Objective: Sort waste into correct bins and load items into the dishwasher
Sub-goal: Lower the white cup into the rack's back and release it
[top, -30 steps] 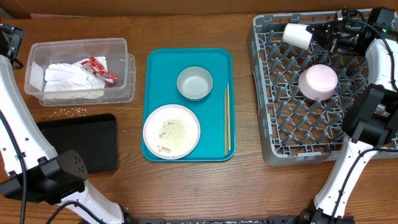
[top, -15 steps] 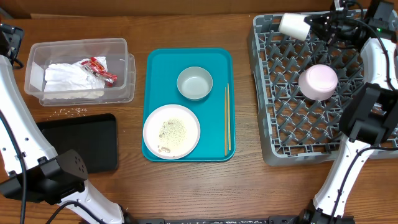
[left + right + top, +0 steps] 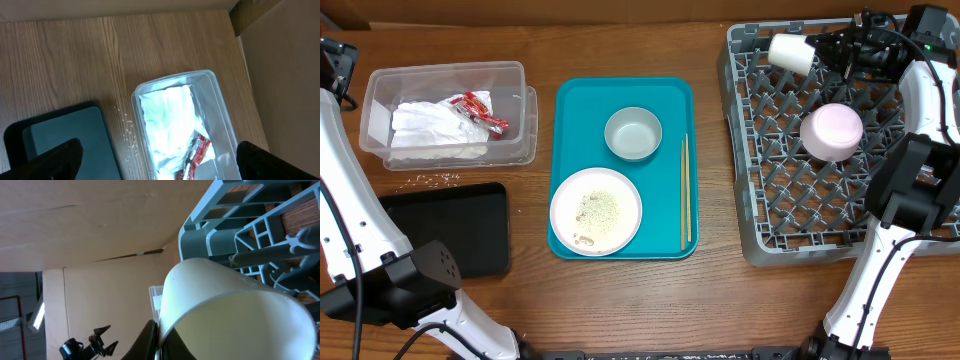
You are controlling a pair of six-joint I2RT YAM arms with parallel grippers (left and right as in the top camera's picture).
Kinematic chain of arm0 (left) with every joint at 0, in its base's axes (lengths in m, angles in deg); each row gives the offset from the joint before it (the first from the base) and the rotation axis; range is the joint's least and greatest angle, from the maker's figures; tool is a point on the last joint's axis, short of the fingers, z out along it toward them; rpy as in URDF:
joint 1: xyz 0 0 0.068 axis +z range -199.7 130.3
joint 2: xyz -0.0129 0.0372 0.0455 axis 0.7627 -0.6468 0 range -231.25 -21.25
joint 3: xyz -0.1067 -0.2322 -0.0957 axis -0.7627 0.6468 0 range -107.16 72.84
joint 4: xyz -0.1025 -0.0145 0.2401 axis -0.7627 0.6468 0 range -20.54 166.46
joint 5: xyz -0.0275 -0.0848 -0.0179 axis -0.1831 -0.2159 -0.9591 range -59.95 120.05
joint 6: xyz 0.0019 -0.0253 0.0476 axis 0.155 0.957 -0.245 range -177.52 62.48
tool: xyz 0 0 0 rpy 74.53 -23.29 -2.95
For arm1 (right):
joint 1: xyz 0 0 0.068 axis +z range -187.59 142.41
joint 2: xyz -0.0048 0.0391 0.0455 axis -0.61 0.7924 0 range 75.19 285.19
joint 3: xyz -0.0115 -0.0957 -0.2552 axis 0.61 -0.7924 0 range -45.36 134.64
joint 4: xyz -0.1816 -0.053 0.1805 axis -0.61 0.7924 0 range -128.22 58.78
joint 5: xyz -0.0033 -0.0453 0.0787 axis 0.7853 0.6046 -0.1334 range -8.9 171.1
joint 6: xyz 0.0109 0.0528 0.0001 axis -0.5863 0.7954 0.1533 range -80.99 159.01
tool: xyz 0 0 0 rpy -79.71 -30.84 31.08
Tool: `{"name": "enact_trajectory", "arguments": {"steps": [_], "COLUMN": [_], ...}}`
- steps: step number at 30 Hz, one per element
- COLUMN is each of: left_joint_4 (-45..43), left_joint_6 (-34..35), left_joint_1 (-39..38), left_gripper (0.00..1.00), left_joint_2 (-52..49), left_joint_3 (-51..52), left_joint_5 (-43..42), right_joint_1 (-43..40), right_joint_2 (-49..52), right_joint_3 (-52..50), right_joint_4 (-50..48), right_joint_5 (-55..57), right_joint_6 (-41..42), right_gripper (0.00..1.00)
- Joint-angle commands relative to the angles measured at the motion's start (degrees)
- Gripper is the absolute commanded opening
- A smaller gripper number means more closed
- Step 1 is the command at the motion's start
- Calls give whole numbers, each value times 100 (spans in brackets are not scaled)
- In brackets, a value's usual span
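My right gripper (image 3: 825,47) is shut on the rim of the small white cup (image 3: 790,52), held on its side over the far left corner of the grey dish rack (image 3: 750,200); the cup (image 3: 235,305) fills the right wrist view. A small pink bowl (image 3: 831,131) sits upside down in the rack. The grey bowl (image 3: 633,133) and the white plate (image 3: 596,211) with rice scraps are on the teal tray. The clear tub (image 3: 515,75) holds white napkins (image 3: 425,125) and the red-and-white wrapper (image 3: 475,108). The black tray (image 3: 450,228) lies below it. My left gripper (image 3: 155,165) is open above the tub (image 3: 220,105).
The teal tray (image 3: 570,100) also holds a pair of chopsticks (image 3: 685,192). Loose rice grains (image 3: 435,180) lie on the table between the tub and the black tray. The rack stands at the table's right side.
My right gripper with the cup rose toward the rack's far edge, then came slightly back down and to the right. The left arm has not moved.
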Motion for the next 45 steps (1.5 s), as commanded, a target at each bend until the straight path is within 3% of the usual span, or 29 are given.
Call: {"name": "enact_trajectory", "arguments": {"steps": [1, 20, 28, 38, 45], "left_joint_4": [-9, -9, -9, -9, -7], "left_joint_6": [-50, -50, -50, -50, -50], "left_joint_1": [-24, -24, -24, -24, -24], "left_gripper": [100, 100, 100, 100, 100], "left_joint_2": [-50, -50, -50, -50, -50], "left_joint_3": [-2, -2, -2, -2, -2], "left_joint_5": [74, 72, 72, 72, 72], "right_joint_1": [-11, -129, -289, -350, 107], "right_joint_2": [-66, -125, -664, -1781, -2111], "right_joint_3": [48, 57, 61, 61, 61], "right_joint_4": [-35, 501, 1449, 2109, 2162], "right_joint_5": [57, 706, 2022, 3755, 4116], "right_joint_6": [-2, -7, -597, -649, -962], "right_gripper": [9, 6, 13, 20, 28]}}
